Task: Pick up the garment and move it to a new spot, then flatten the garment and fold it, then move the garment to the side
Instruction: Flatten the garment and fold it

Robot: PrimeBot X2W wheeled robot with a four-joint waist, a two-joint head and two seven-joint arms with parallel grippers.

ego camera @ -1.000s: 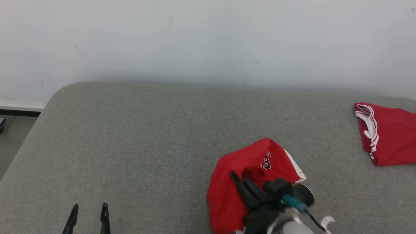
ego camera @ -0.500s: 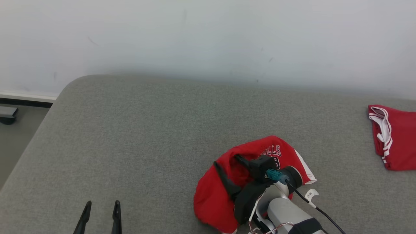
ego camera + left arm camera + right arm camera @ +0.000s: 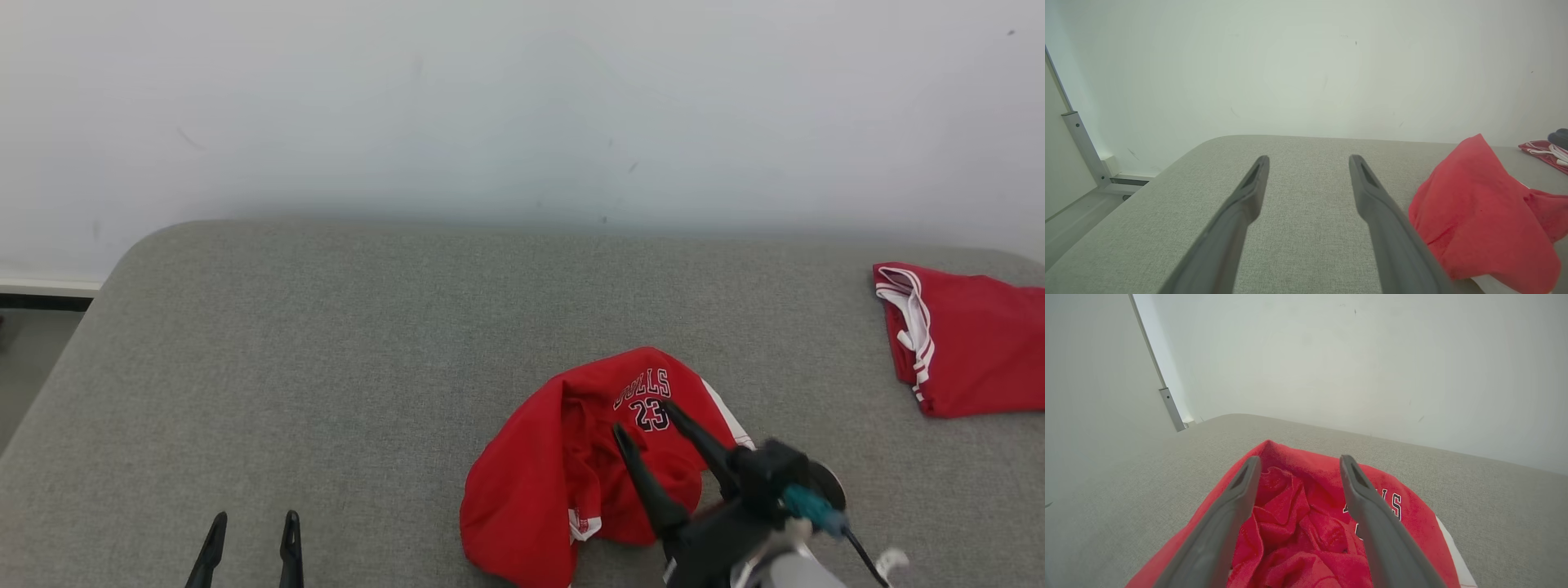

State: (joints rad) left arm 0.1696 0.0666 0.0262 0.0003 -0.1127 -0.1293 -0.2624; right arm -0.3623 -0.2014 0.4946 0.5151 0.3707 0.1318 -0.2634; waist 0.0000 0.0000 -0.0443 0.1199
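A red jersey (image 3: 555, 465) with white trim and the number 23 lies crumpled on the grey cushion (image 3: 367, 359), right of centre near the front. My right gripper (image 3: 645, 418) hovers over its right part, open, fingers spread above the crumpled red jersey (image 3: 1298, 522) with nothing between them. My left gripper (image 3: 253, 523) is open at the lower left, well apart from the cloth. In the left wrist view the jersey (image 3: 1478, 212) bulges at the right, beside the left gripper (image 3: 1308, 160).
A second red garment (image 3: 963, 335) with white trim lies at the cushion's far right. A pale wall (image 3: 522, 106) stands behind the cushion. The floor (image 3: 33, 343) shows past the cushion's left edge.
The right gripper has drawn back out of the jersey's folds and opened over it. The jersey has slumped wider toward the left, its lettering now showing. The head camera has shifted.
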